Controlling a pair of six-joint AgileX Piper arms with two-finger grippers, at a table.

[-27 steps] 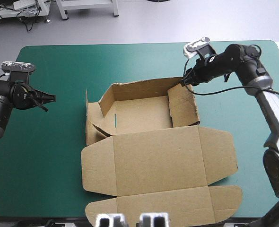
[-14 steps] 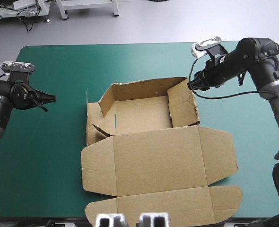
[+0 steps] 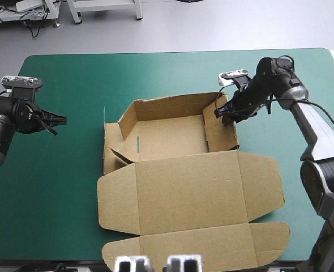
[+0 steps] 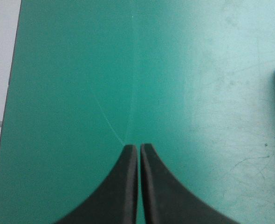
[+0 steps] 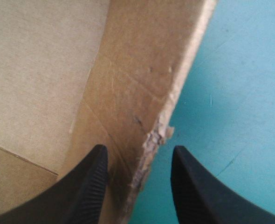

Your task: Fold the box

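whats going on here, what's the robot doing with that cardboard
A robot is folding a brown box. It sits as an open tray with its lid flat toward the near edge. The right gripper is open, with the tray's right wall between its fingers. The left gripper is shut and hangs over the teal-green cover, apart from the box.

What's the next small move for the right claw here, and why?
Likely shut the right claw on the box: its open fingers straddle the raised right wall's frayed edge, one inside, one over the teal-green cover. The left claw, shut, hangs apart over bare cover.
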